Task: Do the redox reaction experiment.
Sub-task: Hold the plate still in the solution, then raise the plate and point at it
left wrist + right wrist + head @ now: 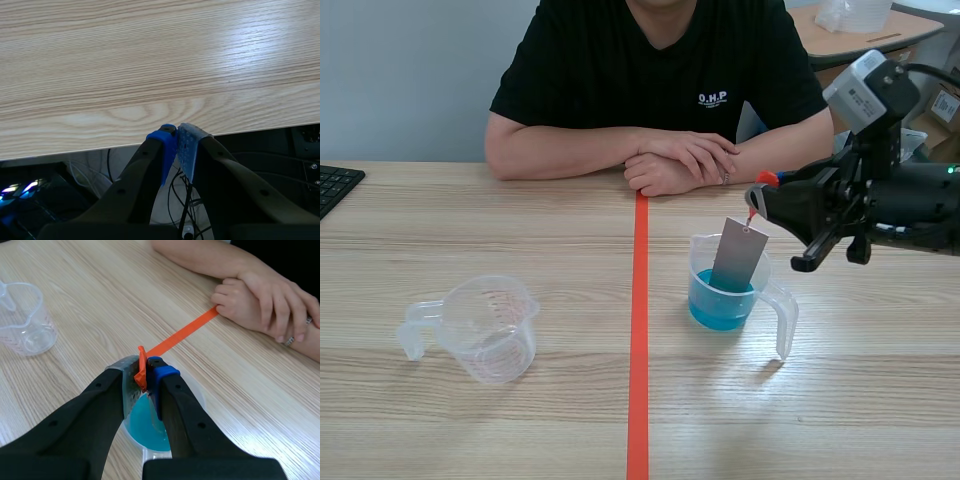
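Right gripper (146, 372) pinches the red tab (141, 367) of a grey metal plate (740, 252).
The plate hangs dipped in the blue liquid (718, 308) of the measuring cup (786, 318) (right of the tape line (638, 350)); a sideways drag could catch the rim and tip it, or the thin tab might slip. Left gripper (176, 139) rests closed, holding nothing.

the left end effector (176, 132) hangs at the edge of a pale wood-grain tabletop (150, 65), its two black fingers drawn together so that the blue dotted pads (163, 146) meet with nothing between them. a bright patch of reflected light lies on the wood ahead. below the edge, loose cables (178, 199) trail through a dark space, a small blue glow low beside the fingers.
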### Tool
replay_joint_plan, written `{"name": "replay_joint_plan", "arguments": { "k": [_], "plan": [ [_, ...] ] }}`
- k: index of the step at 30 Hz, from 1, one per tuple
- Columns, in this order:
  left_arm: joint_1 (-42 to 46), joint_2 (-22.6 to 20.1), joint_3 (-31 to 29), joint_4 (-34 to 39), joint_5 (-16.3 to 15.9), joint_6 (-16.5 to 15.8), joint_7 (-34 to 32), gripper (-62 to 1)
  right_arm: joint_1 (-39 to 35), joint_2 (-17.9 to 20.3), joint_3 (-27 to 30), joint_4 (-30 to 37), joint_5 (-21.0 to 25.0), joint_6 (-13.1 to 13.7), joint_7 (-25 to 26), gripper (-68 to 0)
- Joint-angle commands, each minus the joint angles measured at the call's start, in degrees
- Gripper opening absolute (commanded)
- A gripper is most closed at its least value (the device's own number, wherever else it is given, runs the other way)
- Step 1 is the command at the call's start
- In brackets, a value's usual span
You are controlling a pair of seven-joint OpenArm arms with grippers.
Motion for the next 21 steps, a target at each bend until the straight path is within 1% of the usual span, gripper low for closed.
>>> {"name": "replay_joint_plan", "arguments": {
  "k": [1,6,14,21],
  "plan": [
    [0.0,-0.33,-0.09,0.33,-0.37,-0.17,-0.79,-56.0,0.5,1.44,1.4,2.1,2.05,-0.2,0.33,-66.2],
    [0.0,-0.33,-0.09,0.33,-0.37,-0.17,-0.79,-56.0,-0.15,1.9,3.21,5.35,5.49,-0.17,-2.34,-66.2],
    [0.0,-0.33,-0.09,0.33,-0.37,-0.17,-0.79,-56.0,-1.7,1.88,7.19,11.69,9.42,-0.17,-6.58,-66.2],
    [0.0,-0.33,-0.09,0.33,-0.37,-0.17,-0.79,-56.0,-1.7,1.88,10.8,15.8,14.51,-0.2,-10.88,-66.2]
  ]
}}
